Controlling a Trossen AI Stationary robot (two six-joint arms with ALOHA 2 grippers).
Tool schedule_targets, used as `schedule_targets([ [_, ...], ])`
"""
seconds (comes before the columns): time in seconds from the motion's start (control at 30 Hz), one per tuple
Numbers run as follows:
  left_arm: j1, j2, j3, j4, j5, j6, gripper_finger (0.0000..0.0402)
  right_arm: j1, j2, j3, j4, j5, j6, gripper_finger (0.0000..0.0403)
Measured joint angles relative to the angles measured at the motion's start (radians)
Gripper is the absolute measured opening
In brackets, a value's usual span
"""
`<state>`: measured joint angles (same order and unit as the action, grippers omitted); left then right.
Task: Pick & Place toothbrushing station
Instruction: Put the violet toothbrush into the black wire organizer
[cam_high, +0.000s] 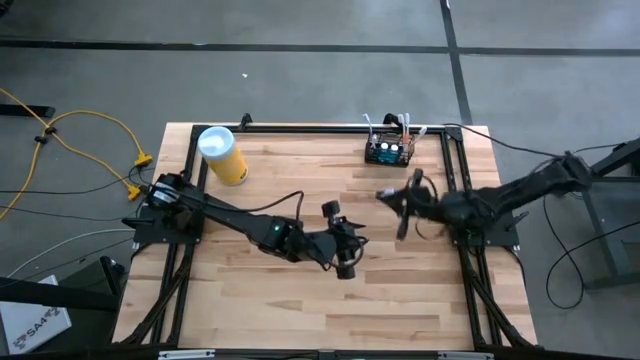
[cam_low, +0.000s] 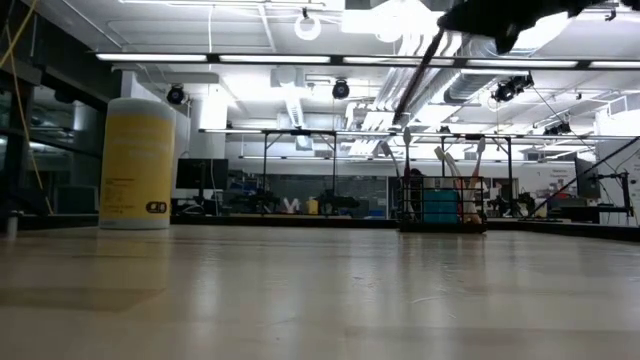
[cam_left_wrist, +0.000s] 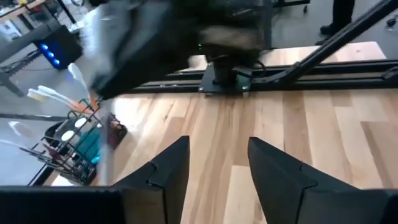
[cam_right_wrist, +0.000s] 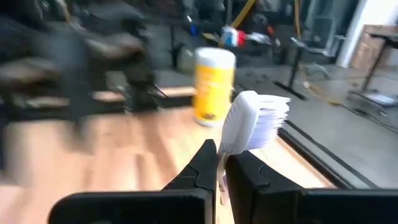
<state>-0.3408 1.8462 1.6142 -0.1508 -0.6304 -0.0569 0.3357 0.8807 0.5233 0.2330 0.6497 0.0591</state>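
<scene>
behind right gripper (cam_right_wrist: 219, 167), blurred left arm (cam_right_wrist: 74, 56).

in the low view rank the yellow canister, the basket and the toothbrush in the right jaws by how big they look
1. Yellow canister, by far the largest.
2. Basket, smaller and low; it may stand farther from the camera, so true size is unsure.
3. Toothbrush, a thin dark line, long but slim.

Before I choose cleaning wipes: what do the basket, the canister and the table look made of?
The toothbrushing station looks like black wire mesh, likely coated metal, since its walls show open gridwork. The yellow canister seems smooth plastic with a white lid. The table is pale wood planks with visible grain and a slight sheen.
</scene>
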Motion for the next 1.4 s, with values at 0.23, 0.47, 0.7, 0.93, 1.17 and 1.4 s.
schedule_targets([
  [0.23,-0.032,0.0,0.0,-0.007,0.004,-0.002,0.0157,-0.414,-0.045,0.054,-0.128,-0.298,-0.007,0.0008],
  [0.47,-0.043,0.0,0.0,-0.011,0.004,-0.008,0.0158,-0.751,-0.022,0.145,-0.126,-0.568,-0.041,0.0008],
  [0.7,-0.042,0.0,0.0,-0.033,0.004,-0.039,0.0158,-0.996,0.067,0.209,-0.177,-0.701,-0.056,0.0008],
  [0.93,-0.042,0.0,0.0,-0.049,0.004,-0.057,0.0158,-1.143,0.215,0.224,-0.172,-0.826,-0.053,0.0008],
  [1.17,-0.042,0.0,0.0,-0.059,0.004,-0.064,0.0158,-1.179,0.319,0.224,-0.171,-0.863,-0.052,0.0008],
  [1.4,-0.035,0.0,0.0,-0.059,0.005,-0.064,0.0158,-1.186,0.344,0.224,-0.168,-0.866,-0.056,0.0008],
])
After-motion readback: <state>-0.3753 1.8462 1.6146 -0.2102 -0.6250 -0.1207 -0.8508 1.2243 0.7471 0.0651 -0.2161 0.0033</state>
